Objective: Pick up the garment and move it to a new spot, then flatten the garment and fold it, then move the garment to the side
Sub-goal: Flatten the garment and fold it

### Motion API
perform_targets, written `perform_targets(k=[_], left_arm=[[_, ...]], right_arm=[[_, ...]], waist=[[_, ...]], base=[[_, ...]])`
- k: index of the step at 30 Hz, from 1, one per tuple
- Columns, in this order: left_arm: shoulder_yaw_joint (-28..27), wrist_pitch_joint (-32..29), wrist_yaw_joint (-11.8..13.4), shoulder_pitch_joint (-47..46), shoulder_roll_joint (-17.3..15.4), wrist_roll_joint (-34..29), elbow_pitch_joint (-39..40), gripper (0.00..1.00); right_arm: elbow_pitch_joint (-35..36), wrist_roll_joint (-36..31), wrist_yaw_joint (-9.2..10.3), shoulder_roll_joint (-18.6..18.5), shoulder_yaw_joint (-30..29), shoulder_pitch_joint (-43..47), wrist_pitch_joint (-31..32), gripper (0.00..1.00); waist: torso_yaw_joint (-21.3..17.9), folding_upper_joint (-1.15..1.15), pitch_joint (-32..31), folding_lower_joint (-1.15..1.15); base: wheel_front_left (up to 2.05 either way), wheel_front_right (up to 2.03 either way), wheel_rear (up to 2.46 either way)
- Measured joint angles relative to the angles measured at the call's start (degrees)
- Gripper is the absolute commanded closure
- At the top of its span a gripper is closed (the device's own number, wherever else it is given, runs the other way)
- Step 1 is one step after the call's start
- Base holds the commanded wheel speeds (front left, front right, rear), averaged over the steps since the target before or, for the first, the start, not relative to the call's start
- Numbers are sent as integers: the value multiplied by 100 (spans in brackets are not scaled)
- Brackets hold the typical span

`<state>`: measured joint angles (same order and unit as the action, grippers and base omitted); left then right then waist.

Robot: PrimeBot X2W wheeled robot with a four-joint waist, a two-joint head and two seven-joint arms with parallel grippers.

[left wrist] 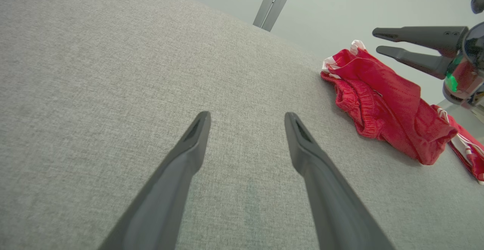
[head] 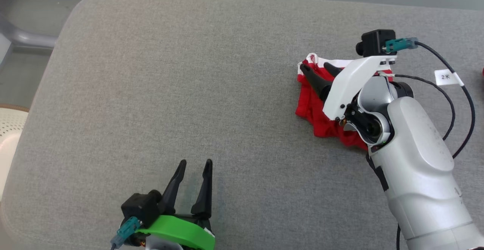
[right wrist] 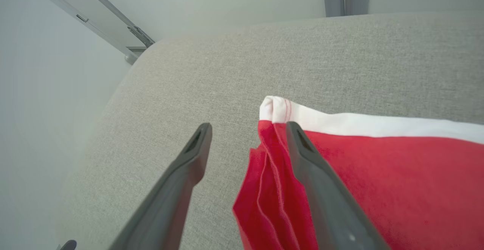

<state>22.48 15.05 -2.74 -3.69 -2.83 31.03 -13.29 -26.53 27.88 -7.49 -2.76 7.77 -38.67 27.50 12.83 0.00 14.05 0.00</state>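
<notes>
Lab: grey fabric-covered worktable [head: 159, 76]

— Where is there room to pass?

— The left and middle of the grey tabletop [head: 181, 72] are bare cloth. The left pincer [head: 195, 162], fingers spread, has nothing ahead of it or between them.

— And on the right?

— The red garment [head: 312, 108] lies bunched there, and the right pincer [head: 315, 67] and its pale forearm [head: 416, 159] hang over it. A black cable [head: 452, 102] loops beside the arm. The far right is cut off by the frame; something else red may lie there.
</notes>
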Motion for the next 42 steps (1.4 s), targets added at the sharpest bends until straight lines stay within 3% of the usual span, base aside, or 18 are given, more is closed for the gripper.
perform_targets(k=[6, 10, 14, 18, 20, 23, 28, 42], left_arm=[[-579, 9, -30, 309, 1, -246, -46, 0], [-1069, 9, -34, 606, 0, -367, 86, 0], [-1407, 9, -82, 814, 0, -581, 275, 0], [-1647, 9, -105, 1002, 1, -648, 401, 0], [-1748, 9, -105, 1106, -1, -687, 432, 0], [-1885, 9, -134, 1256, 1, -815, 508, 0], [-2112, 9, -216, 1429, 0, -1027, 549, 0], [-2288, 9, -375, 1485, 0, -1294, 604, 0]], right_arm=[[1059, 38, 0, -26, 25, 817, -836, 0], [1614, -455, 1, -483, -115, 1619, -1685, 0], [1667, -795, 0, -981, -202, 2387, -2835, 0], [1223, -980, 0, -1315, -254, 3090, -3887, 0], [982, -1069, 0, -1400, -367, 3351, -4130, 0], [835, -1156, 0, -1383, -675, 3655, -4234, 0], [1517, -1462, -1, -1174, -1056, 4147, -4255, 0], [1926, -1543, -1, -1011, -1280, 4423, -4255, 0]], waist=[[-163, 0, -297, 0], [-353, 0, -526, 0], [-557, 0, -762, 0], [-694, 0, -1025, 0], [-741, 0, -1152, 0], [-797, 0, -1332, 0], [-883, 0, -1532, 0], [-878, 0, -1573, 0]], base=[[0, 0, 0], [0, 0, 0], [0, 0, 0], [0, 0, 0], [0, 0, 0], [0, 0, 0], [0, 0, 0], [0, 0, 0]])
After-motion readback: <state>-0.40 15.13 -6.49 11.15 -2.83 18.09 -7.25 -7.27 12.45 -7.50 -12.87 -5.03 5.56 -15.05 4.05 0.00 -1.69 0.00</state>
